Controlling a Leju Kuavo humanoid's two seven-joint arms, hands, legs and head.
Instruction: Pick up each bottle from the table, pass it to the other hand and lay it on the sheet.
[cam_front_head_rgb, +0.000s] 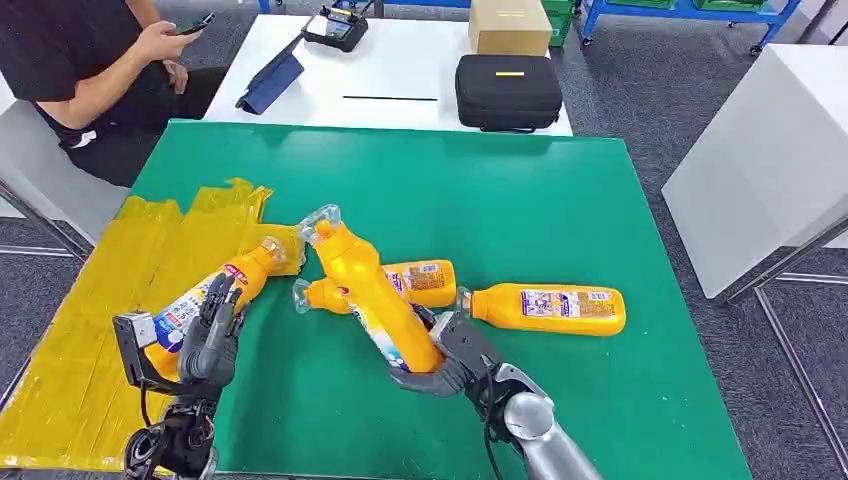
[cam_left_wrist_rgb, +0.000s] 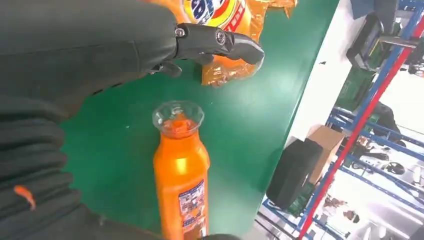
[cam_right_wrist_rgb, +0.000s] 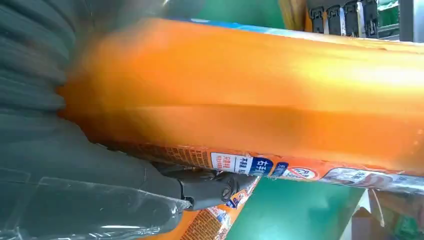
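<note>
Here, a green desk (cam_front_head_rgb: 560, 200) holds four orange bottles, and a crinkly yellow sheet (cam_front_head_rgb: 120, 290) lies over its left edge. Take the sheet as the marker. One bottle (cam_front_head_rgb: 215, 290) lies on the sheet's right part, its clear cap pointing away from the robot. The left hand (cam_front_head_rgb: 212, 335) rests over this bottle's lower half with its fingers spread along it; I cannot tell if it grips. Just right of the sheet, the right hand (cam_front_head_rgb: 450, 358) holds a second bottle (cam_front_head_rgb: 368, 290) by its bottom end, tilted up off the desk with its cap leaning toward the sheet. A third bottle (cam_front_head_rgb: 400, 284) lies flat behind the lifted one, partly hidden by it. A fourth bottle (cam_front_head_rgb: 548, 308) lies flat farther right, well apart from the sheet. The far half of the green top and its right side are bare. Beyond the far edge stands a white desk (cam_front_head_rgb: 400, 70) with a black case (cam_front_head_rgb: 508, 92), a cardboard box (cam_front_head_rgb: 510, 26) and a blue folder (cam_front_head_rgb: 272, 82). A person (cam_front_head_rgb: 90, 70) sits behind the sheet, holding a phone.
</note>
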